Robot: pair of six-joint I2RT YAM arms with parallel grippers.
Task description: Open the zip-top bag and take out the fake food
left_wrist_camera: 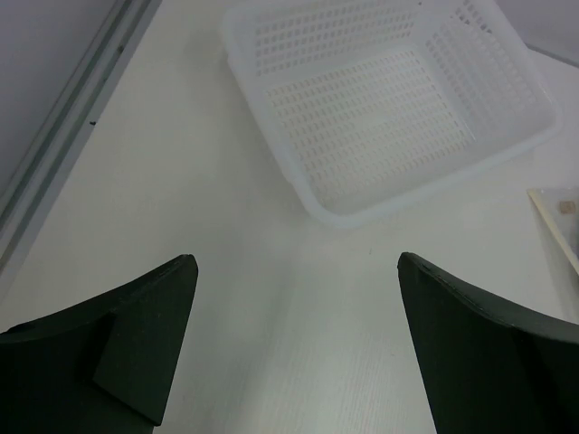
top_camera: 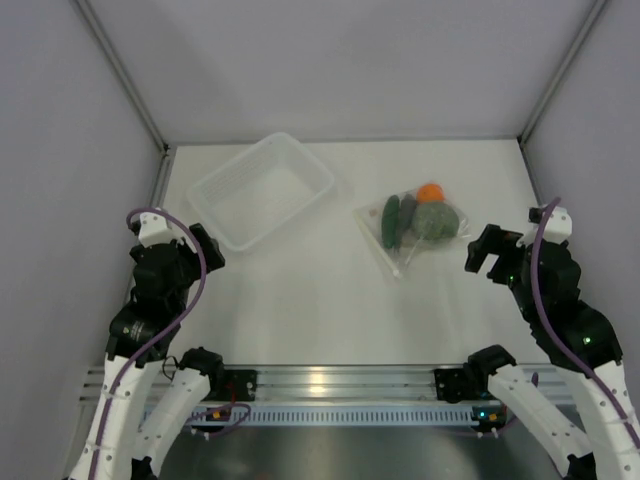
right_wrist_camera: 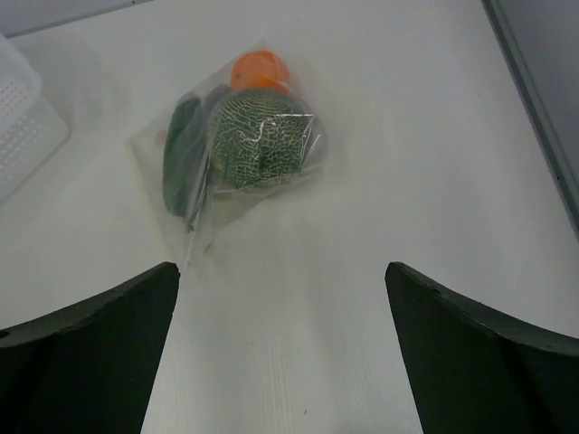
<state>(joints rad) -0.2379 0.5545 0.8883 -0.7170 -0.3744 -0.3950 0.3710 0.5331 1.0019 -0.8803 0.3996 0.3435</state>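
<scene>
A translucent white perforated basket point(top_camera: 262, 192) is sitting askew on the white table point(top_camera: 300, 300), toward the far left corner (its holes are showing clearly from the left wrist), with grey walls point(top_camera: 350, 60) standing around.

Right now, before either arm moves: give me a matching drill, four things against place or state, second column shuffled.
Things:
1. white basket
2. zip-top bag
3. orange ball
4. right gripper

Place or state:
A. inside the bag, at its far end
B. fingers apart, holding nothing
C. empty, on the left half of the table
D. lying on the table right of centre, ungripped

Pairs: 1-C, 2-D, 3-A, 4-B
</scene>
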